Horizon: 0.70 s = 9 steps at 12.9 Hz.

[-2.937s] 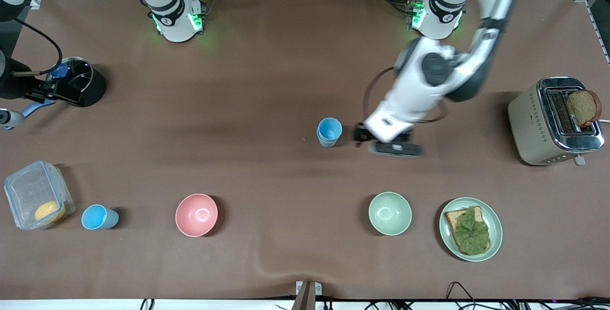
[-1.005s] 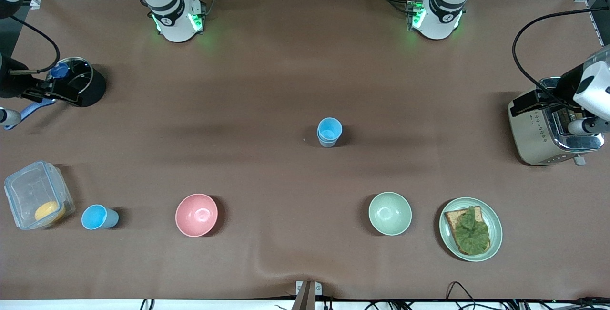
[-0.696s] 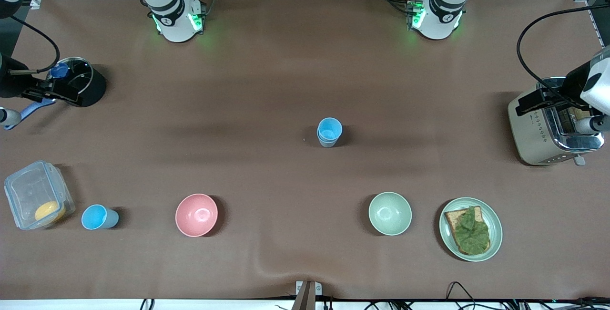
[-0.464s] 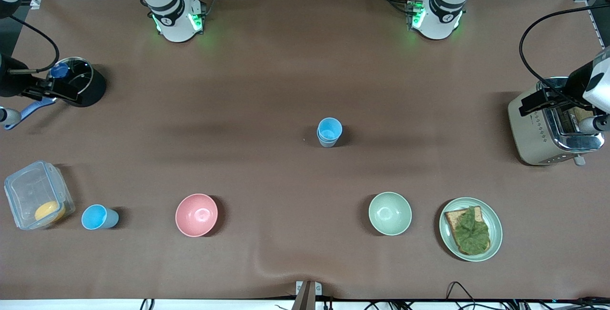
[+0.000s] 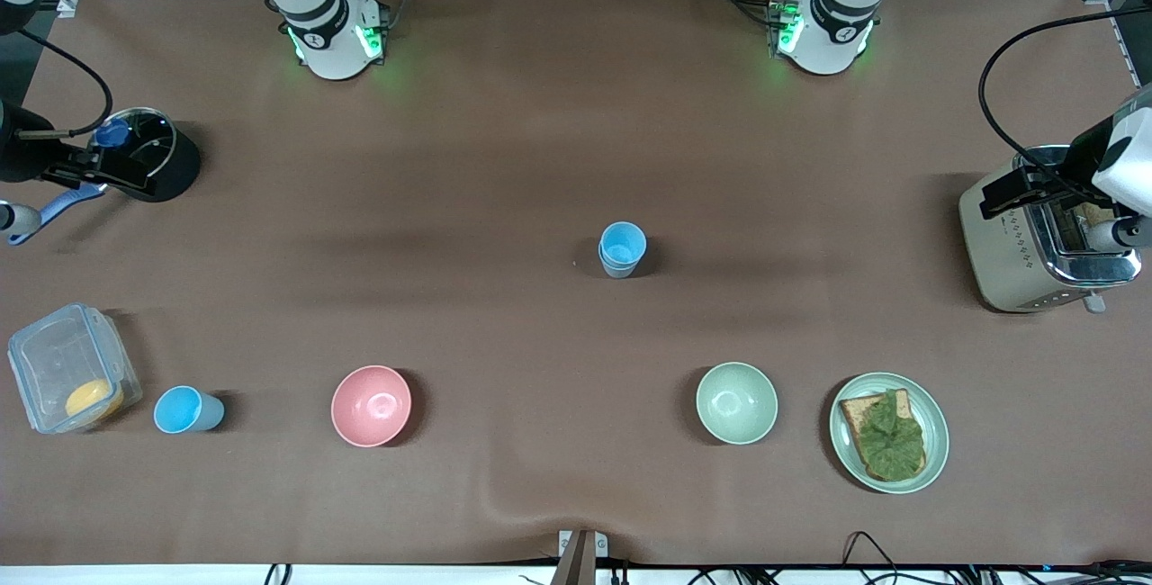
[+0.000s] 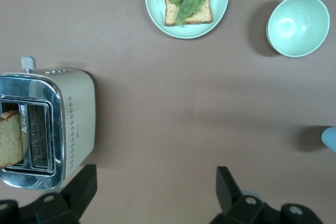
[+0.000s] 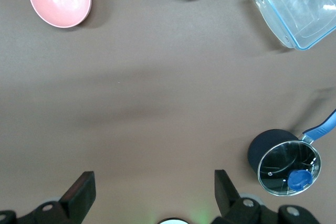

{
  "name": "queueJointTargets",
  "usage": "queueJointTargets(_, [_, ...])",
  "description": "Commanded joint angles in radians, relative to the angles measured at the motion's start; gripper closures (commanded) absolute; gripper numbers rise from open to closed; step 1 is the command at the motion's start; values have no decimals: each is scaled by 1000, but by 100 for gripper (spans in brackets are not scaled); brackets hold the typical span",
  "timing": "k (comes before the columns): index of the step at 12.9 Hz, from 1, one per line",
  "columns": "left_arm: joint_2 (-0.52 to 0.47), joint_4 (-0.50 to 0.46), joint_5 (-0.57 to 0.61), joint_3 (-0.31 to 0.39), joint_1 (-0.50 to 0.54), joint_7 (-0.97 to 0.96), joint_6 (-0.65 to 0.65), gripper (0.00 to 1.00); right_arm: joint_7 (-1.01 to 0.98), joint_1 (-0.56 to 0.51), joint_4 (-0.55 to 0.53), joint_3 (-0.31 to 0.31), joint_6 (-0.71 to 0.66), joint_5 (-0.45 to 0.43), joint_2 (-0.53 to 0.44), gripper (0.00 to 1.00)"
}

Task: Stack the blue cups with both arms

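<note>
Blue stacked cups (image 5: 622,248) stand upright at mid-table, one nested in the other, well apart from both grippers. A third blue cup (image 5: 186,410) stands alone between the clear box (image 5: 70,367) and the pink bowl (image 5: 371,405), nearer the camera.

Left gripper (image 6: 155,190) hangs high over the toaster (image 5: 1044,229) end, fingers (image 6: 227,184) spread wide, nothing between them.

Right gripper (image 7: 152,192) hangs high by the black pot (image 5: 153,153), fingers (image 7: 81,188) spread wide, nothing between them.

Green bowl (image 5: 736,402) sits beside the plate (image 5: 936,430) of bread.
</note>
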Motion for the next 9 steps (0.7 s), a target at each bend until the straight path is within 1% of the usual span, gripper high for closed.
queueJointTargets(1, [-2, 18, 19, -8, 5, 22, -26, 0, 11, -14, 5, 17, -23, -14, -10, 0])
queueJointTargets(9, [-1, 18, -11, -6, 10, 21, -24, 0, 6, -15, 5, 19, -36, -14, -10, 0])
